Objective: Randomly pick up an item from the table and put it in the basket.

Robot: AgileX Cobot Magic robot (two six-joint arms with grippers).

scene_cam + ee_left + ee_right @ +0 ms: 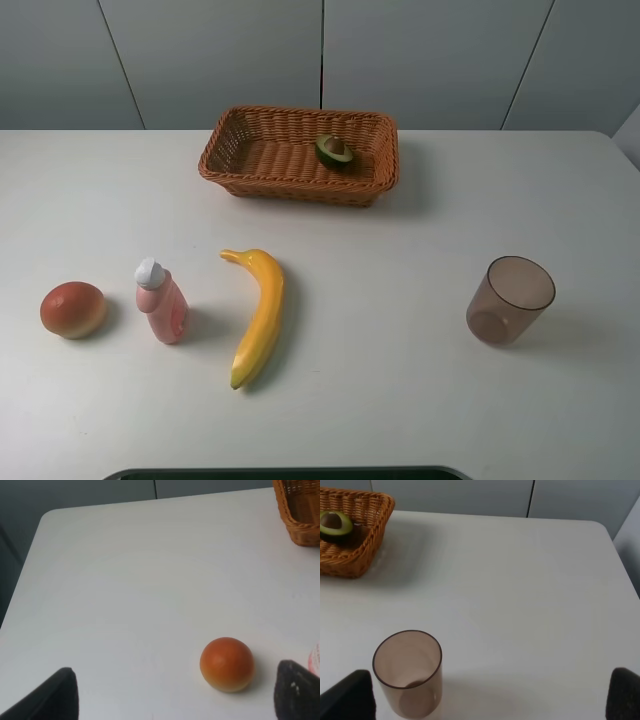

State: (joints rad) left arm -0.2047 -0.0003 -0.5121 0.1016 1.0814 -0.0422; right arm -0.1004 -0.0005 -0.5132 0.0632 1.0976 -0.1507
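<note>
The halved avocado point(335, 151) lies inside the wicker basket point(240, 160) at the back middle of the white table point(400, 300), cut face up with its brown pit showing. It also shows in the right wrist view point(335, 524), in the basket point(367, 540). My left gripper point(175, 702) is open and empty, low over the table's left side, with the orange-red fruit point(227, 663) between its fingers' line. My right gripper point(487, 702) is open and empty near the brown cup point(408, 672). Neither arm shows in the exterior high view.
An orange-red fruit point(73, 309), a pink bottle with a white cap point(161, 301) and a long banana point(258, 314) lie in a row at the front left. A translucent brown cup point(510, 299) stands at the right. A basket corner point(300, 510) shows in the left wrist view.
</note>
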